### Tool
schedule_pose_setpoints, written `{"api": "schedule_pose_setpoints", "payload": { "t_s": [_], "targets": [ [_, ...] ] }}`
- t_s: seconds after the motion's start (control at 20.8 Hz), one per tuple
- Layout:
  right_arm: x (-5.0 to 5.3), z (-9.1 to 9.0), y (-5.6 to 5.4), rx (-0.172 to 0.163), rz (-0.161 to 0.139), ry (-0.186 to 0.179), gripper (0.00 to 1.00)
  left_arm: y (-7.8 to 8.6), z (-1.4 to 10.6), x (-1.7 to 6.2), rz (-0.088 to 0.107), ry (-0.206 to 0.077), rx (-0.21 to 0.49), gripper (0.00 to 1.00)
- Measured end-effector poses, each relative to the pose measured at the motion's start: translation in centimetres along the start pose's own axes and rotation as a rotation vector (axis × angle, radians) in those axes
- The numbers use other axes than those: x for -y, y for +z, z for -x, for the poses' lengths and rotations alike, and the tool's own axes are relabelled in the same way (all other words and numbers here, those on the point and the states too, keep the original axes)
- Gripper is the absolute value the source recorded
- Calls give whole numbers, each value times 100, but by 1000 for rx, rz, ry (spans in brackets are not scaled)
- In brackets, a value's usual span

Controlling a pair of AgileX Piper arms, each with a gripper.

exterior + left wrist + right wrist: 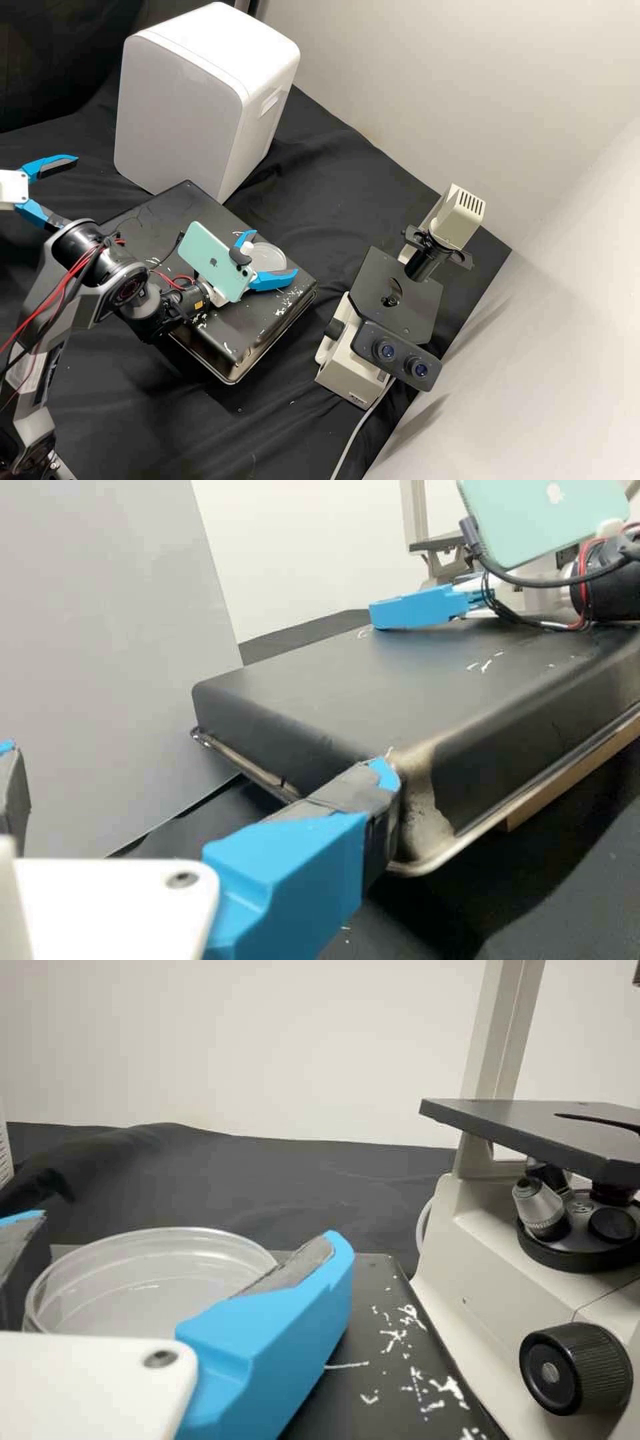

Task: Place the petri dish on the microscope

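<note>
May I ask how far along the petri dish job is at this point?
Done: the right pincer is placed open around the petri dish on the black tray. In hand: the grasp, not yet closed. Left: lifting the dish and setting it on the bare microscope stage. The left pincer hangs open by the tray's corner.
</note>
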Motion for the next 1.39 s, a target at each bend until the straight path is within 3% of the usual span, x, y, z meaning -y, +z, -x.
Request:
{"api": "schedule_pose_setpoints", "payload": {
  "t_s": [0.19, 0.29, 0.53, 0.67, 0.77, 1.1, 1.25, 1.39],
  "targets": [
    [-19, 11, -15, -3, -7, -4, 0, 0, -1, 2, 0, -1, 0, 100],
    [-48, 51, -20, -3, -25, -11, 0, 0, -1, 2, 0, -1, 0, 100],
    [-191, 234, -70, -20, -45, 7, 0, 0, -1, 2, 0, -1, 0, 100],
    [-345, 379, -82, -22, -56, 49, 0, 0, -1, 2, 0, -1, 0, 100],
    [-470, 471, -98, -36, -68, 97, 0, 0, -1, 2, -22, -1, 0, 100],
    [-821, 728, -100, -82, -111, 258, 0, 0, -6, 18, -25, -10, -1, 100],
    [-902, 756, -95, -100, -119, 287, 0, 0, -6, 18, -25, -10, -1, 100],
    [-914, 760, -93, -107, -116, 289, 0, -1, -6, 18, -25, -10, -2, 100]
  ]
}}
